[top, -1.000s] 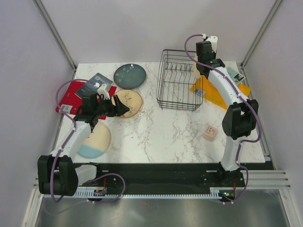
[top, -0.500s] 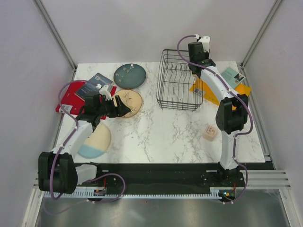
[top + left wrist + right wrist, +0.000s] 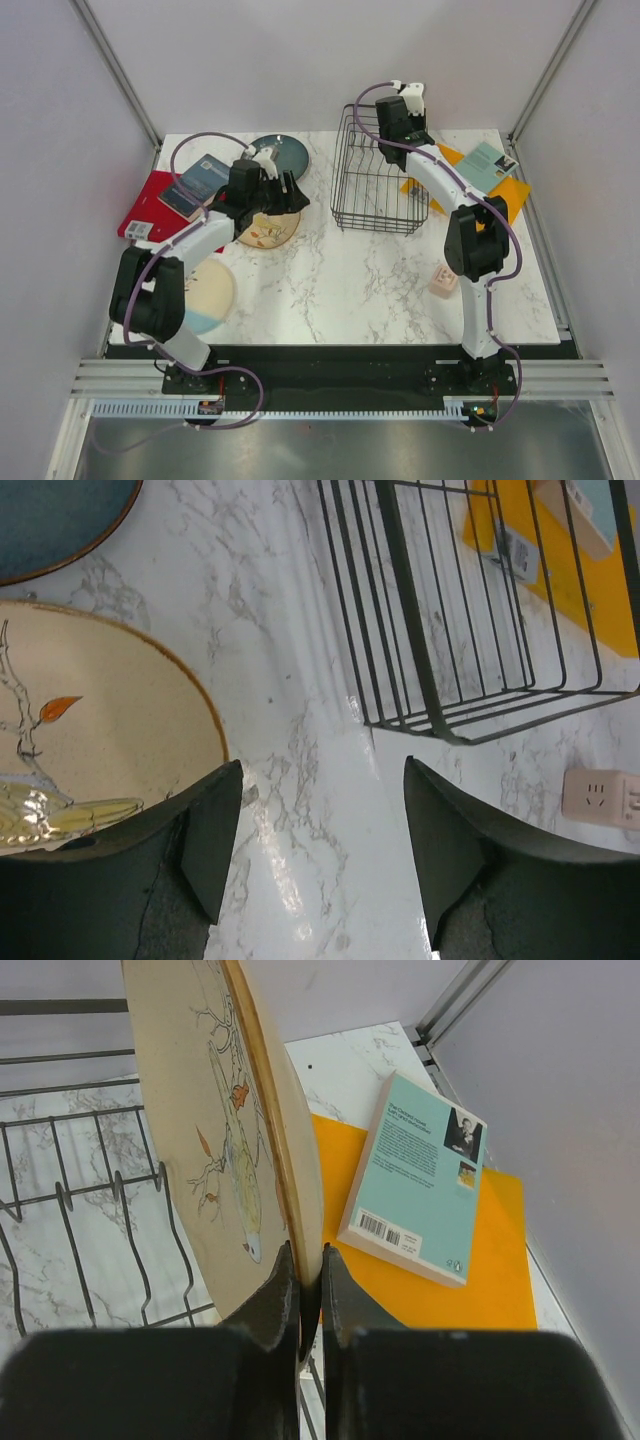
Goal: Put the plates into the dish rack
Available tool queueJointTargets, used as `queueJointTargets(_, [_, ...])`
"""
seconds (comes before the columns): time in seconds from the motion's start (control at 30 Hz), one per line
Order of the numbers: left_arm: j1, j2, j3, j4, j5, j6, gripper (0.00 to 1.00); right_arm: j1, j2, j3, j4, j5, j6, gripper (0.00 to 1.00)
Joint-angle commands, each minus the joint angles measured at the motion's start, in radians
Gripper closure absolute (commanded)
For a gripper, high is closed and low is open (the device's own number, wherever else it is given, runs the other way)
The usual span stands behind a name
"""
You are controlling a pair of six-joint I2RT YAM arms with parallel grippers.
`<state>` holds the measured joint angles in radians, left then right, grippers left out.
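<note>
My right gripper [image 3: 308, 1255] is shut on the rim of a cream bird-and-branch plate [image 3: 230, 1140] and holds it on edge over the back of the black wire dish rack [image 3: 90, 1190]. In the top view this gripper [image 3: 393, 128] is at the rack's [image 3: 380, 190] far side. My left gripper [image 3: 320, 790] is open and empty, over bare table between the second cream bird plate [image 3: 100, 730] and the rack [image 3: 470, 630]. The dark teal plate [image 3: 285, 152] lies behind that gripper [image 3: 290, 195]. The cream and pale blue plate [image 3: 208, 295] lies near the front left.
A teal book [image 3: 420, 1190] lies on the flat orange board [image 3: 440, 1300] right of the rack. A flat red board [image 3: 150, 208] and a blue book [image 3: 198, 180] lie at the far left. A pink socket cube [image 3: 443, 281] sits front right.
My right gripper has carried the bird plate leftward, from beside the rack to over its back. My left gripper has swung from over the bird plate to its right edge, nearer the rack.
</note>
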<state>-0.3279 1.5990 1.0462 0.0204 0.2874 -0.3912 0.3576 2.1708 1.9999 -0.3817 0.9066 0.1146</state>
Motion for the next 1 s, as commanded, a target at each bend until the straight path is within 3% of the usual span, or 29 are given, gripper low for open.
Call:
queueJointTargets(0.0, [-0.023,0.088,0.112,0.078,-0.024,-0.046,0.28,-0.002,-0.011,-0.007,0.029,0.011,-0.015,0.79])
queueJointTargets(0.03, [-0.026,0.101,0.124,0.076,-0.024,-0.051,0.29,0.001,-0.015,-0.013,0.026,-0.004,-0.019,0.66])
queueJointTargets(0.13, [-0.026,0.102,0.143,0.076,-0.047,-0.046,0.28,0.006,-0.040,-0.038,0.023,-0.018,-0.018,0.53])
queueJointTargets(0.3, [0.001,0.024,0.075,0.052,-0.083,0.029,0.26,0.011,-0.134,-0.092,0.017,-0.047,-0.001,0.51])
queueJointTargets(0.47, [0.102,-0.083,0.005,-0.016,-0.059,0.015,0.25,0.026,-0.224,-0.148,0.007,-0.066,0.011,0.49])
queueJointTargets(0.67, [0.243,-0.290,-0.078,-0.220,-0.073,0.044,0.21,0.073,-0.364,-0.206,0.003,-0.118,0.004,0.47])
queueJointTargets(0.77, [0.291,-0.392,-0.080,-0.364,-0.131,0.152,0.18,0.102,-0.439,-0.275,-0.005,-0.219,0.006,0.41])
queueJointTargets(0.8, [0.297,-0.431,-0.081,-0.397,-0.177,0.232,0.18,0.106,-0.454,-0.292,-0.031,-0.268,0.017,0.36])
queueJointTargets(0.87, [0.326,-0.479,-0.115,-0.442,-0.227,0.299,0.18,0.109,-0.505,-0.358,-0.060,-0.574,0.031,0.33])
queueJointTargets(0.93, [0.489,-0.536,-0.135,-0.470,-0.194,0.362,0.17,0.109,-0.535,-0.410,-0.082,-0.868,0.007,0.31])
queueJointTargets(0.97, [0.553,-0.542,-0.130,-0.523,-0.165,0.379,0.18,0.112,-0.537,-0.465,-0.082,-1.181,0.004,0.32])
